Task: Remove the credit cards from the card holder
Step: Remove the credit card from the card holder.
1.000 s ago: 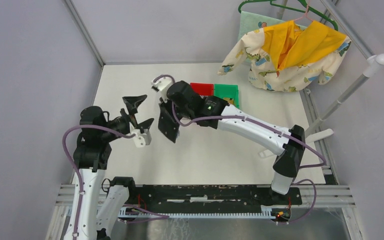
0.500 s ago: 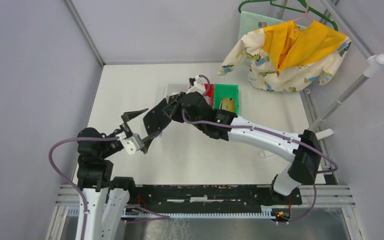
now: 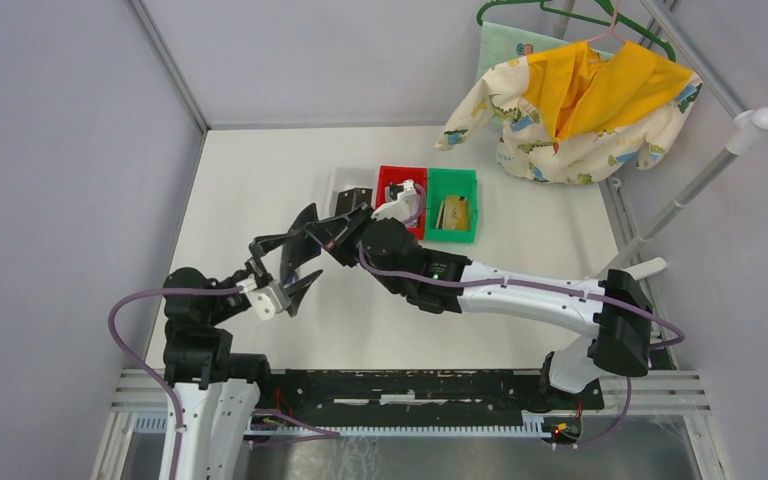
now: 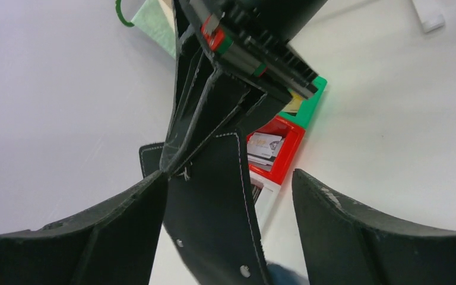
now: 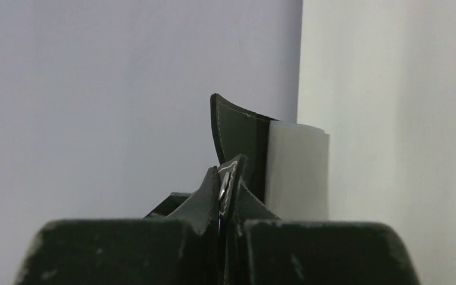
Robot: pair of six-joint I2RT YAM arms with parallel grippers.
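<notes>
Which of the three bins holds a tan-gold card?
The green bin, at the right end of the row: a tan-gold card lies in it. The red bin shows silvery cards; the white bin is partly hidden.

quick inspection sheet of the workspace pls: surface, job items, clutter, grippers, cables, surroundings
surface: white table, no stains seen
job's things: black card holder held up off the table, one flap hanging; silvery cards in the red bin; tan card in the green bin
clutter: white bin beside the red one, contents hidden
grippers: right gripper shut on the holder; left gripper open, fingers either side of the flap
cables: purple cables looped along both arms
surroundings: patterned shirt hung up, white pipe rack, grey walls
</notes>
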